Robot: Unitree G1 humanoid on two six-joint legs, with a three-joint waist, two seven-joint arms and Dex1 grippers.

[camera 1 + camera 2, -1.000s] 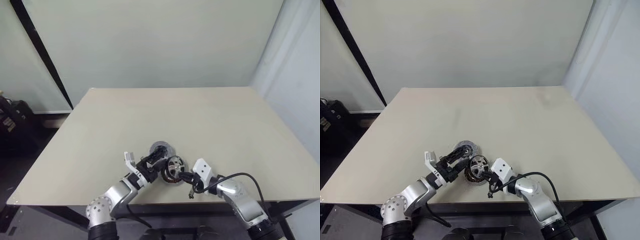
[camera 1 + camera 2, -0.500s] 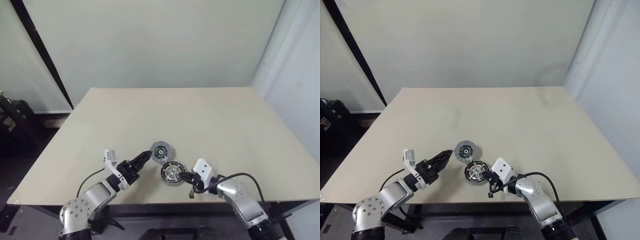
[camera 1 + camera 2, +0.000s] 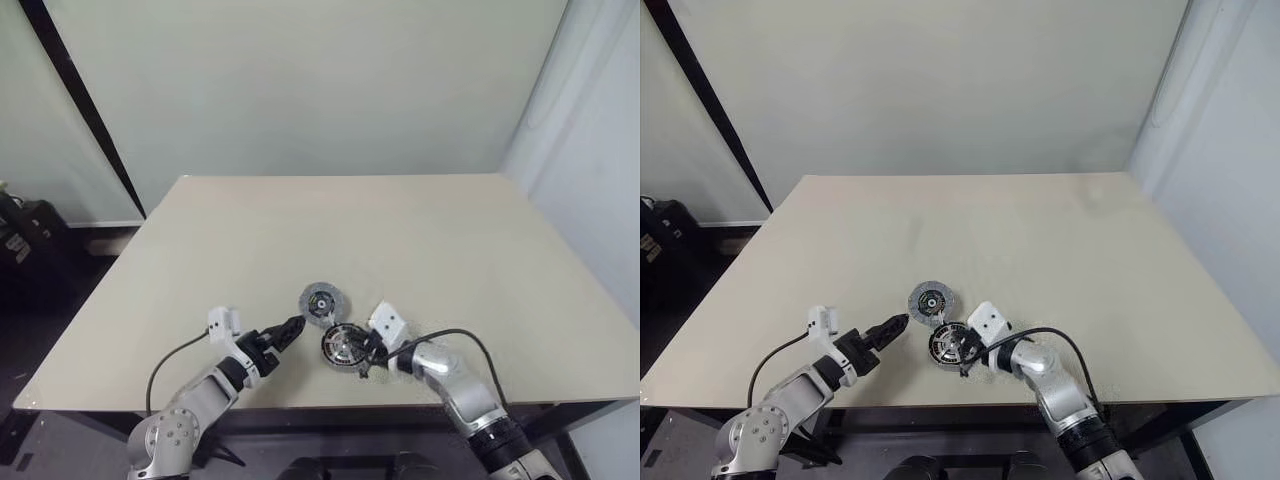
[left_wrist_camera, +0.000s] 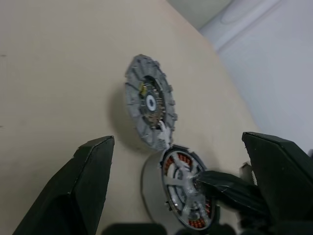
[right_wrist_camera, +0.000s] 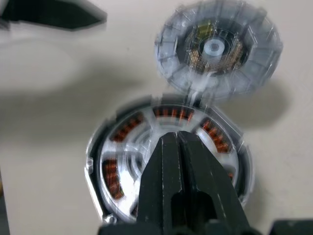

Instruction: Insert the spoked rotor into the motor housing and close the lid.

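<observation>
No text, label, brand, number or sign can be read anywhere in these views.
</observation>
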